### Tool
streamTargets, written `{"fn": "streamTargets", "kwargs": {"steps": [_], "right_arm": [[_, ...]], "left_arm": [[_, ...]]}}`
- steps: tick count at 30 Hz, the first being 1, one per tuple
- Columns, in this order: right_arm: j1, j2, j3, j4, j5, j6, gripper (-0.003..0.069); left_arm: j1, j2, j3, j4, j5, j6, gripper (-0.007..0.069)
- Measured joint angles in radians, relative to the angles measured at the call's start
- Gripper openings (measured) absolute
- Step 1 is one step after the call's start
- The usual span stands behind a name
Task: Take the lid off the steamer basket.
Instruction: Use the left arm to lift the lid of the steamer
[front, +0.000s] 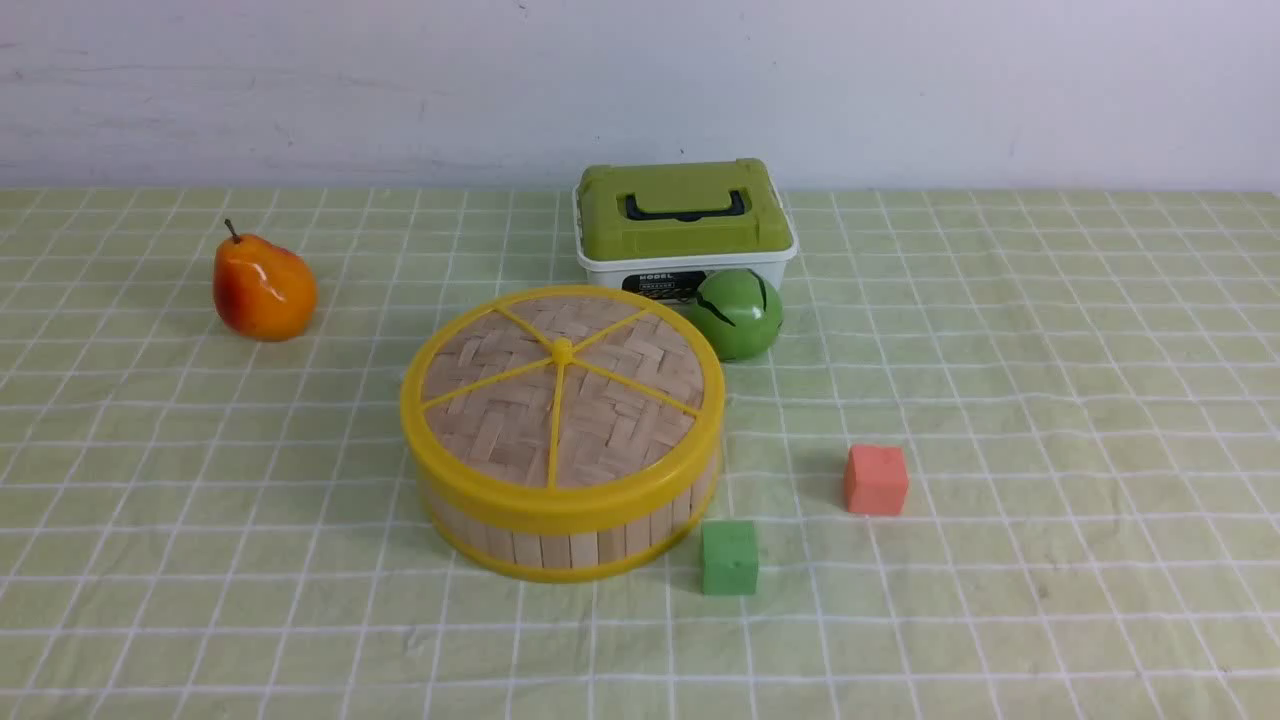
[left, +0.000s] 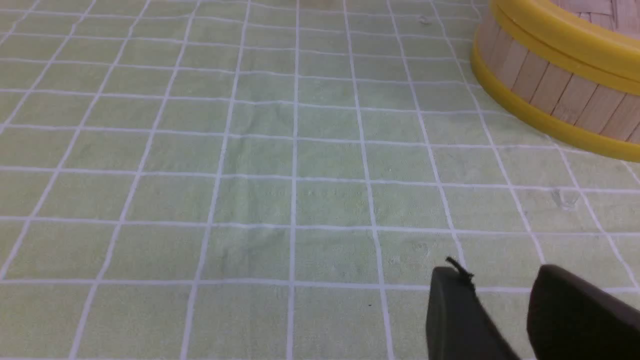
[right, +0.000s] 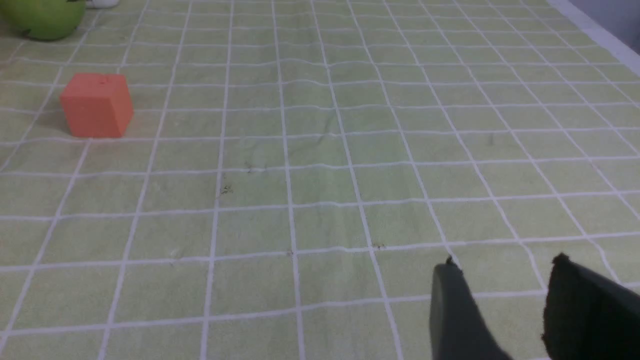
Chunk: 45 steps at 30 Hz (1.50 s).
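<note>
So in the front view the lid (front: 500, 440), woven tan strips with a thick yellow rim and five spokes running to a knob, was seen seated flat on the steamer basket (front: 555, 548), pretty much left of centre on the checked green cloth (front: 1050, 400). A green block (front: 730, 558) was set near the basket's right side, with a red block (front: 876, 481) a bit farther right. Behind them, a green striped ball (front: 737, 314) was placed just in front of a white box with a green top (front: 685, 220) and a black handle, and an orange-red pear (front: 265, 288) was left well off to the left. Neither arm was caught in that shot. In the left wrist view, the left gripper (left: 490, 272) was shown with its dark fingers spread apart, nothing gripped between them, and only part of the lidded basket was captured, well apart from the fingertips. In the right wrist view, the right gripper (right: 505, 260) was likewise shown released and holding nothing, with the red block and part of the green ball picked up well away from it.
</note>
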Motion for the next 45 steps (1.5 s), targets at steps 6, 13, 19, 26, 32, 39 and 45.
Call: {"fn": "streamTargets", "kwargs": {"steps": [6,13,19,26,32,39,45], "right_arm": [[0.000,0.000,0.000,0.000,0.000,0.000,0.0241],[0.000,0.000,0.000,0.000,0.000,0.000,0.0241],[0.000,0.000,0.000,0.000,0.000,0.000,0.0241],[0.000,0.000,0.000,0.000,0.000,0.000,0.0241],[0.000,0.000,0.000,0.000,0.000,0.000,0.0241],[0.000,0.000,0.000,0.000,0.000,0.000,0.0241],[0.000,0.000,0.000,0.000,0.000,0.000,0.0241]], "left_arm": [[0.000,0.000,0.000,0.000,0.000,0.000,0.0229],[0.000,0.000,0.000,0.000,0.000,0.000,0.0237],[0.000,0.000,0.000,0.000,0.000,0.000,0.0238],[0.000,0.000,0.000,0.000,0.000,0.000,0.0238],[0.000,0.000,0.000,0.000,0.000,0.000,0.0238],[0.000,0.000,0.000,0.000,0.000,0.000,0.0238],[0.000,0.000,0.000,0.000,-0.021,0.000,0.0238]]}}
